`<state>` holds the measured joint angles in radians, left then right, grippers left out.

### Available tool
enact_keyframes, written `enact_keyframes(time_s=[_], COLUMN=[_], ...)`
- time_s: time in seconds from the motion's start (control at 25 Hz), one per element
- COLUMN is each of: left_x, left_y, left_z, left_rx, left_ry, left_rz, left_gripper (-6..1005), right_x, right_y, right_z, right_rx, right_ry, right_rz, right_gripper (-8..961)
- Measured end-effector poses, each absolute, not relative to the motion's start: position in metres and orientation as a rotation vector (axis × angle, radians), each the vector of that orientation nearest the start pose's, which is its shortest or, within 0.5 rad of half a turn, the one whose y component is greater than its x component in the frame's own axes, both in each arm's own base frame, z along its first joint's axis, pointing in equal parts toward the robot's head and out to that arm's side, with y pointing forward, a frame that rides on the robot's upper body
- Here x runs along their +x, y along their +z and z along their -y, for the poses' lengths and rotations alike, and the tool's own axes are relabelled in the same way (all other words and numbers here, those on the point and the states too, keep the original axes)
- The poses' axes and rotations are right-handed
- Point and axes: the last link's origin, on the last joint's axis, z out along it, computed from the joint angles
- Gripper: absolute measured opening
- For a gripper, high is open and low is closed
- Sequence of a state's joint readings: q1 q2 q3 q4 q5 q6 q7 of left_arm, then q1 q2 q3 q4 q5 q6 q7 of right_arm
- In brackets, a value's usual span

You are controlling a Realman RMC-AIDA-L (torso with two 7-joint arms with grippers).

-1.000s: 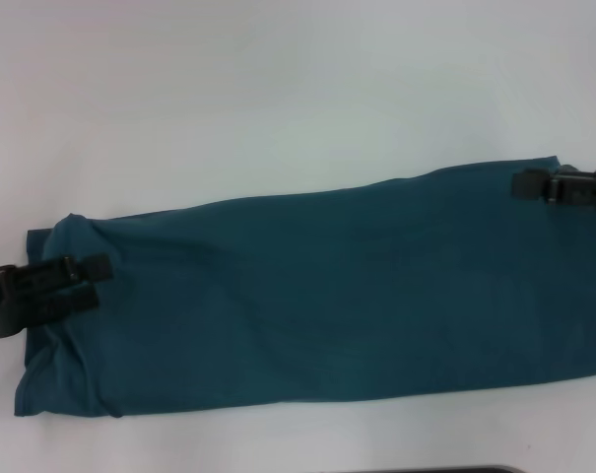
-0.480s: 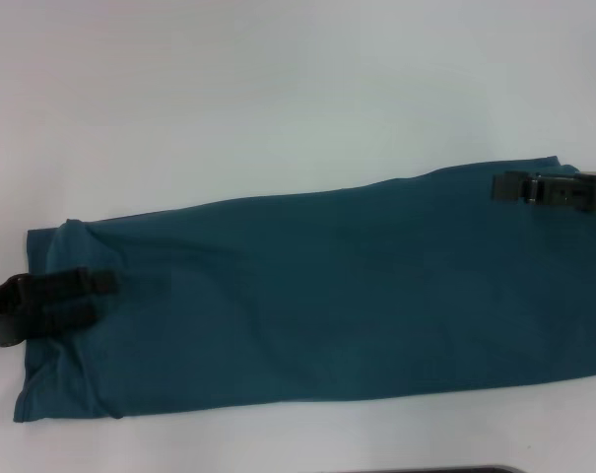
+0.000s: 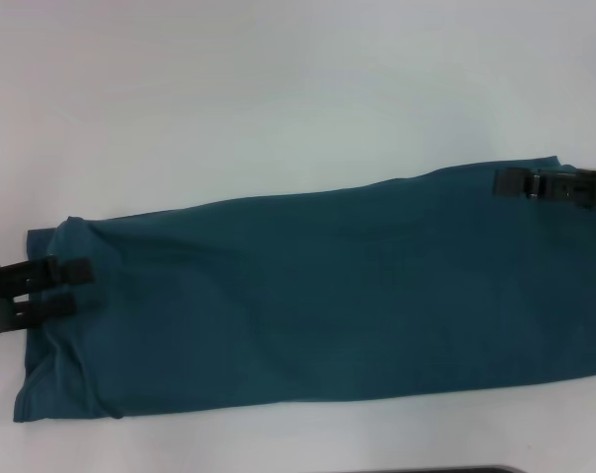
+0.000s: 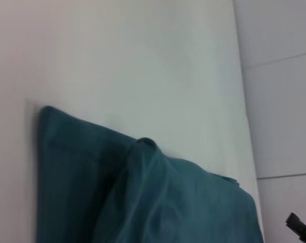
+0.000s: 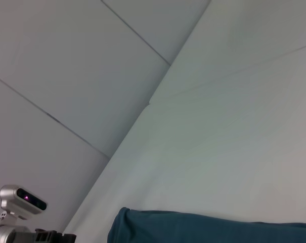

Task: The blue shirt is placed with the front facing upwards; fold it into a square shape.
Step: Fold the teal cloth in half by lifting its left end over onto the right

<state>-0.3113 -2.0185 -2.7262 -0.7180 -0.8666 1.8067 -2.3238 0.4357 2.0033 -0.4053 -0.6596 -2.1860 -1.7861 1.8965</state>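
Two grippers, one per end of the strip. Left gripper point(image 3: 66, 286) sits over the left short edge of the blue shirt point(image 3: 317, 296): two black fingers apart w/ a clear gap, tips on or just above the cloth, nothing pinched as far as visible. Probably placed there to take that end and carry it over for the next fold, since the garment is already a long narrow band, not yet square. Right gripper point(image 3: 509, 184) is at the opposite end, at the far corner; can't tell how its fingers stand, but it has no cloth.

Outward from the left gripper: fabric is soft matte teal knit, w/ a raised wrinkle and layered edges just beside the gripper, smoother toward the right gripper. Lettering and collar not visible. Underneath, a plain white tabletop point(image 3: 278, 99), smooth, no texture.
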Motion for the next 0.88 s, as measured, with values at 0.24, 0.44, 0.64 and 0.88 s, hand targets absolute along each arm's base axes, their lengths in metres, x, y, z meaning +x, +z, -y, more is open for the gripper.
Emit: enact_keyframes(time_s=[0.24,0.44,0.64,0.88], left_x=[-0.356,-0.360,-0.365,-0.366], left_y=[0.043,0.037,0.036,0.035], left_z=[-0.236,-0.238,-0.239,-0.240], left_rx=[2.125,2.124,2.122,2.126], left_ry=[0.694,0.633,0.602,0.597], left_rz=[-2.296,-2.351,-2.395,-2.401], left_gripper=[872,873,873,872], right_x=[0.315,0.315,0.314,0.312], right_y=[0.050,0.050,0.050,0.050], right_z=[-0.283,-0.283,-0.284,-0.285], right_rx=[-2.476,-2.475,-2.471,-2.472], right_ry=[0.833,0.834,0.839,0.842], right_rz=[-1.510,-1.514,-1.525,-1.525], right_gripper=[885,885,885,885])
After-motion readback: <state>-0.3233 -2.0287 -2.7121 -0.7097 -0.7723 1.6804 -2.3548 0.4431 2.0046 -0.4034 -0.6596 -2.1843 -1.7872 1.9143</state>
